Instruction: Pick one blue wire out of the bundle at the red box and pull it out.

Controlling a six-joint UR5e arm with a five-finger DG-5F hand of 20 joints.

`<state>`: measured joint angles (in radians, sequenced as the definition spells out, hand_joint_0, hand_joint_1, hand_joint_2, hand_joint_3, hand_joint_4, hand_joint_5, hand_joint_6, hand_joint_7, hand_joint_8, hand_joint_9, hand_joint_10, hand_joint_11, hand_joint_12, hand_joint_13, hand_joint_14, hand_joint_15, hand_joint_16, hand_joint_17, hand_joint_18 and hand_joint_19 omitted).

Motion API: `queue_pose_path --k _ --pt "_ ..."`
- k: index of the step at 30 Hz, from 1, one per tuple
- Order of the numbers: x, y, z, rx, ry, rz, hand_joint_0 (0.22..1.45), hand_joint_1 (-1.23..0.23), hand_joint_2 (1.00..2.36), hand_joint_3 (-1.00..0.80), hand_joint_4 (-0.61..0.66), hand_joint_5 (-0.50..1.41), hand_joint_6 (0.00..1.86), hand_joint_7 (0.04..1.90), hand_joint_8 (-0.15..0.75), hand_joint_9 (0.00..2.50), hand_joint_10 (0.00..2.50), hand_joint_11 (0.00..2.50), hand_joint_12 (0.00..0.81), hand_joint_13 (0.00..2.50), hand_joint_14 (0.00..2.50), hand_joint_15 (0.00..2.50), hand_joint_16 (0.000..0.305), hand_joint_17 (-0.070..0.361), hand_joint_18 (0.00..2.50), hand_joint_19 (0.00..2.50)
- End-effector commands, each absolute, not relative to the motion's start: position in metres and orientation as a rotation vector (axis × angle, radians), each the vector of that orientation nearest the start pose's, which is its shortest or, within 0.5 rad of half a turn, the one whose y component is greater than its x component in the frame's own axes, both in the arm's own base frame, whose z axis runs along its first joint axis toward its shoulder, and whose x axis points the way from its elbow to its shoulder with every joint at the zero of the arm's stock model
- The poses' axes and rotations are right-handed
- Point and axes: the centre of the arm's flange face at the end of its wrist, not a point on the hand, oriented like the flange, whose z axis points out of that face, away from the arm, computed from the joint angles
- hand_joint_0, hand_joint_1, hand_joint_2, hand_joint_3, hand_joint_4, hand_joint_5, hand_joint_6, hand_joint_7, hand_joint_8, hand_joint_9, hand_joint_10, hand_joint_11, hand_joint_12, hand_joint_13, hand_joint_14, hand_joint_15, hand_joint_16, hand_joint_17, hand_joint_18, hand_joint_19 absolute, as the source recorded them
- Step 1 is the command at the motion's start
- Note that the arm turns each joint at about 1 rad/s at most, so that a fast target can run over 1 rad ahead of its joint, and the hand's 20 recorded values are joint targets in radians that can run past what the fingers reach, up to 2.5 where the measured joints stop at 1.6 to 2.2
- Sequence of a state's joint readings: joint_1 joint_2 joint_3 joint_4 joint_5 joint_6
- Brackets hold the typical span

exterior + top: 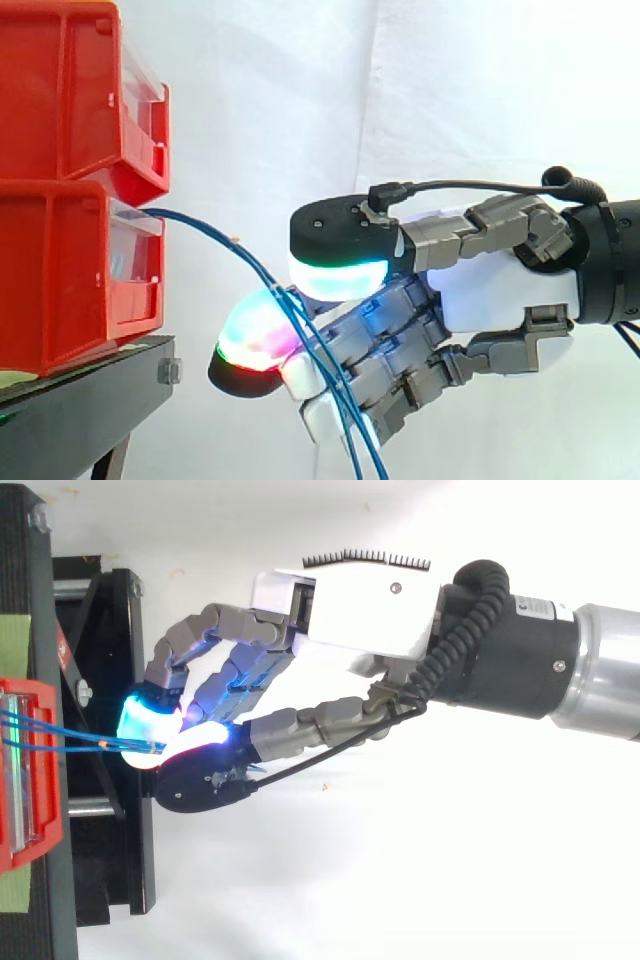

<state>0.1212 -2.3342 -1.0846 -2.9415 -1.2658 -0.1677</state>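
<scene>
The hand (500,290) reaches in level, its fingers (255,335) curled under the thumb (340,235). Together they pinch the blue wires (225,240) between the glowing pads. Beyond the fingertips, two red bins are stacked on a black stand (90,400). The wires leave the top front edge of the lower bin (60,280), arc down to the pinch, then hang in several strands across the front of the fingers. What else the lower bin holds behind its clear front panel cannot be made out. The upper bin (60,90) sits higher than the thumb, its contents hidden.
</scene>
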Motion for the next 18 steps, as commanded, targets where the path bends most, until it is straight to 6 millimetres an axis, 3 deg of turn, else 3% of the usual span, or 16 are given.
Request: queue_pose_path --k 1,10,18 --pt "0.7721 -0.0703 0.2562 1.217 1.223 0.904 0.61 -0.78 1.01 -0.19 0.19 -0.2 0.93 0.69 0.346 0.81 0.0 0.42 0.407 0.96 0.01 0.39 0.054 0.122 0.89 0.39" --pt "0.7725 -0.0667 0.2562 1.213 1.227 0.907 0.62 -0.8 1.01 -0.14 0.18 -0.2 0.98 0.63 0.349 0.81 0.01 0.47 0.407 0.97 0.01 0.41 0.053 0.12 0.9 0.4" --pt "0.7716 -0.0658 0.2619 1.212 1.22 0.912 0.63 -0.79 1.0 0.01 0.04 -0.18 0.99 0.7 0.375 0.9 0.0 0.5 0.435 1.06 0.01 0.43 0.059 0.132 0.99 0.39"
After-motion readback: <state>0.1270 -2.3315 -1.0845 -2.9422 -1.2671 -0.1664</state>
